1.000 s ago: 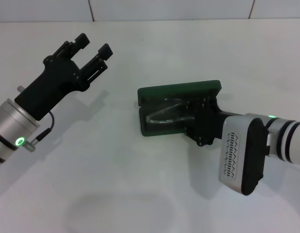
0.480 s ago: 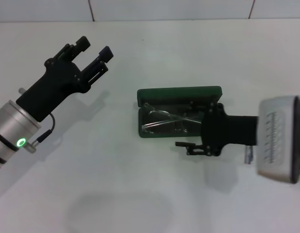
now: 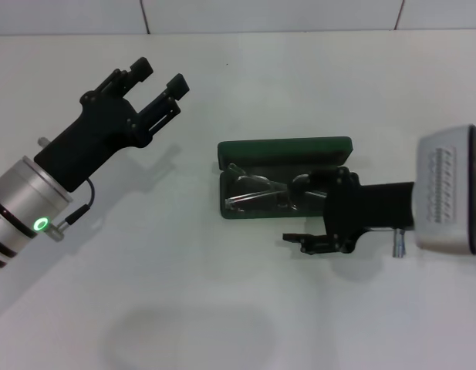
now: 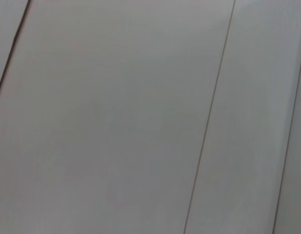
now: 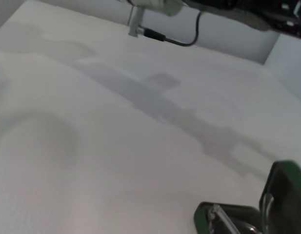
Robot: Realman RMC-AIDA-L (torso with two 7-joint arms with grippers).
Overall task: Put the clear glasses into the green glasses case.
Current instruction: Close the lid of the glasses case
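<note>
Starting on our left, we saw the left gripper held high over the table, far from the work, its fingers spread apart with nothing between them. Its forearm slanted up from the near left corner, and its wrist camera showed only bare tiled surface, so we judged that arm idle.

Moving toward the middle, the green glasses case lay open on the table with its long axis running left to right across our view, the lid standing up along the far side. The clear glasses lay inside the tray, lengthwise along that same axis; the lens and arms looked to be within the walls, though how well they were seated we could not tell.

On the right, the right gripper reached in horizontally from the right edge, pointing left along the case's long axis. Its jaws stood spread, one finger over the right end of the tray and the other just outside the near wall, clasping nothing. It was plainly the nearer arm, at the case itself. In the right wrist view only a corner of the case showed. We judged the glasses placed, and that any coming move turned on drawing back rightward without catching the frame.
</note>
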